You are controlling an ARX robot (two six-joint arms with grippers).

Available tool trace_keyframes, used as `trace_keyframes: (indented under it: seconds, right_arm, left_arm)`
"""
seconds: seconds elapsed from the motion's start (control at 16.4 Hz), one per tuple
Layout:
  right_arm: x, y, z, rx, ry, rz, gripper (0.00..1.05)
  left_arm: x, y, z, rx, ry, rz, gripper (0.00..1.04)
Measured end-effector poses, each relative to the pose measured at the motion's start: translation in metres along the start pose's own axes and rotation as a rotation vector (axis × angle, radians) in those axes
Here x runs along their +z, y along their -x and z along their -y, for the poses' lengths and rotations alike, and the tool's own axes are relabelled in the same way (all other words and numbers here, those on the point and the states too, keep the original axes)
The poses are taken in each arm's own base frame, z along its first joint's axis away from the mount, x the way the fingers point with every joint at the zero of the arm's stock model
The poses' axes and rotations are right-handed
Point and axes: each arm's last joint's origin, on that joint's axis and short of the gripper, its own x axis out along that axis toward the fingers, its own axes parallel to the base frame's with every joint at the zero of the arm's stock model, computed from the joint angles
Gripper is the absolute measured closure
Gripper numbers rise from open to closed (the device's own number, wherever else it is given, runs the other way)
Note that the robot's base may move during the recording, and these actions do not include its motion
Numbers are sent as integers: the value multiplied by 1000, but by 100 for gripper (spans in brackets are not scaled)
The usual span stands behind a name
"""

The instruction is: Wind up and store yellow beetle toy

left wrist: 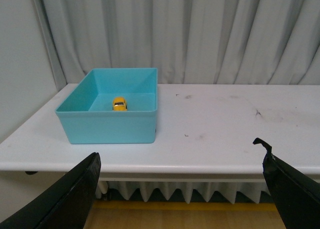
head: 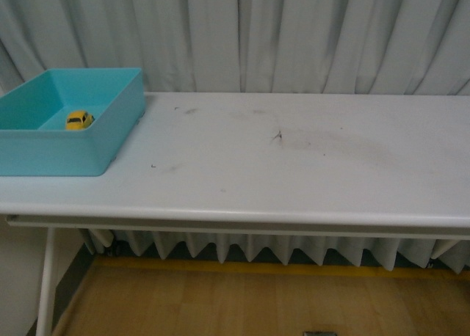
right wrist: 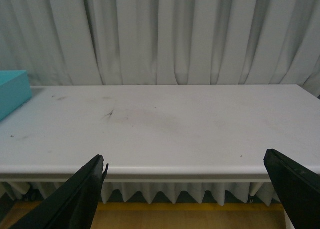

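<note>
The yellow beetle toy (head: 79, 119) sits inside the teal bin (head: 110, 141) at the table's far left; both also show in the left wrist view, toy (left wrist: 119, 103) and bin (left wrist: 107, 128). My left gripper (left wrist: 180, 161) is open and empty, held back in front of the table's front edge, well away from the bin. My right gripper (right wrist: 185, 164) is open and empty, also off the front edge, facing the table's right half. Neither gripper shows in the front view.
The white table (head: 294, 167) carries dark scuff marks near its middle. A corner of the teal bin (right wrist: 11, 91) shows in the right wrist view. Grey curtains hang behind the table. A wooden floor lies below.
</note>
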Motion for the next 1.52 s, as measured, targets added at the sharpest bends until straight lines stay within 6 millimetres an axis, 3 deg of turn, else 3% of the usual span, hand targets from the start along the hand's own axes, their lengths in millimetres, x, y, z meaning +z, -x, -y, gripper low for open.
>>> trace_keyframes:
  seconds: [1.52]
  right_arm:
    - [0, 0, 0, 1, 0, 0, 6]
  left_arm:
    - [0, 0, 0, 0, 1, 1, 7]
